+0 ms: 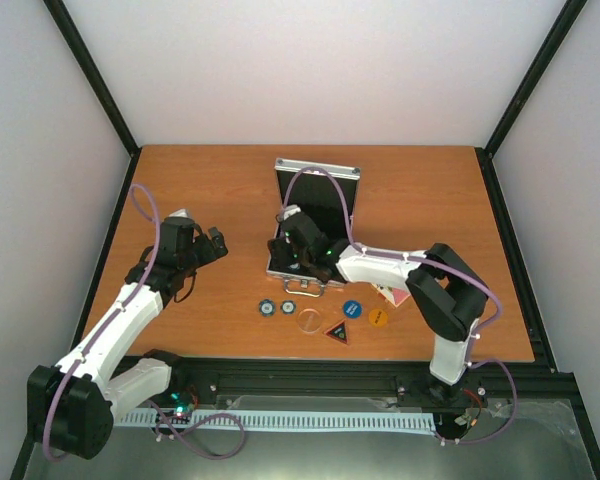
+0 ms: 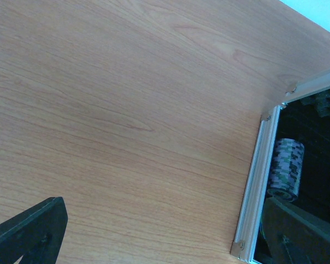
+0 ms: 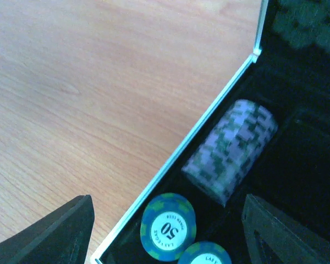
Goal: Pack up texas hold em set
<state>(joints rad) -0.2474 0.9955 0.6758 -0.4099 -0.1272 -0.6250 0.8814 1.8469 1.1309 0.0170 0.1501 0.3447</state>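
Silver case [image 1: 320, 200] stands at mid-surface [image 1: 200, 190], lid upright, black lining exposed. Right hand [image 1: 296, 250] is positioned over the case's left end; in the wrist view its fingers [image 3: 60, 231] stand well apart with nothing gripped between them. Directly below lie a blue-green chip marked 50 [image 3: 168, 225] and a second chip [image 3: 204, 254] at the frame edge, both inside the case. A stack of purple-and-green chips [image 3: 231, 151] lies on its side in a compartment beside them. Left hand [image 1: 212, 243] hangs over bare surface left of the case, spread wide and empty. Outside the case, on the surface just in front: two chips [image 1: 277, 307], a clear disc [image 1: 308, 321], a blue round button [image 1: 351, 309], an orange round button [image 1: 378, 317], a dark triangular button [image 1: 337, 331]. The red card deck [image 1: 392, 294] lies partly hidden under the right arm.
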